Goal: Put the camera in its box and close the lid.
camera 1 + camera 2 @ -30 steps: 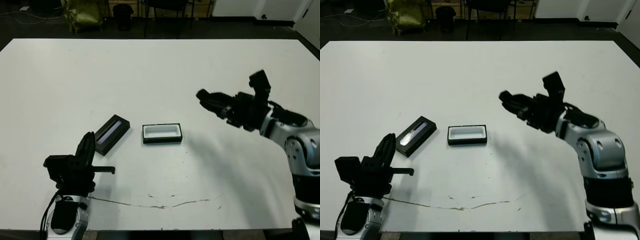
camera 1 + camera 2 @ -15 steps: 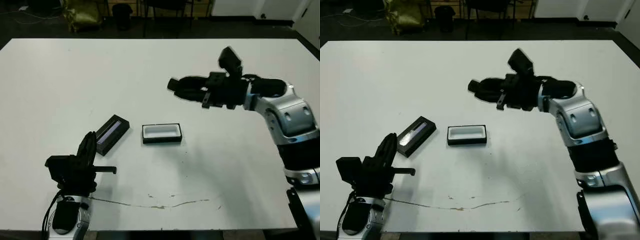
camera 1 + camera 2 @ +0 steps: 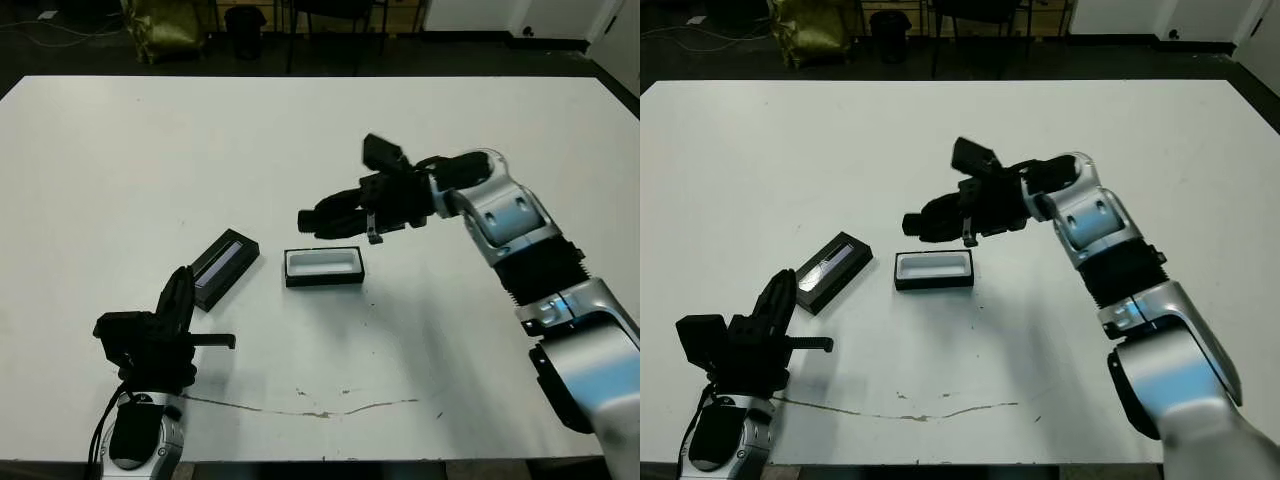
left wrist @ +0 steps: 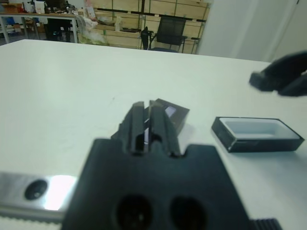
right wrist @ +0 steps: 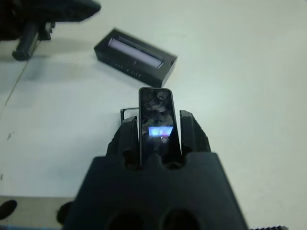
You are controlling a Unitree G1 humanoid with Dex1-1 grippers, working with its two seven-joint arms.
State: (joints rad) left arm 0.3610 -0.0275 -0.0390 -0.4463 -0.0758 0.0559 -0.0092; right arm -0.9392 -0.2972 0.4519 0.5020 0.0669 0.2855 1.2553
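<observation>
While above the box (image 3: 323, 268), camera (image 5: 155, 124) between right jaws.

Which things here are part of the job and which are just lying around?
Part of the job:
camera, held in the right tool
box, open
lid, beside the box

Just there:
left tool, holding nothing
chair beyond the table

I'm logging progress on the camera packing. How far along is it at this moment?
Done: the right tool has the camera clamped between its fingers. In hand: it hangs just above the open box. Left: setting the camera in the box, then fitting the lid, which lies beside the box, near the left tool.
</observation>
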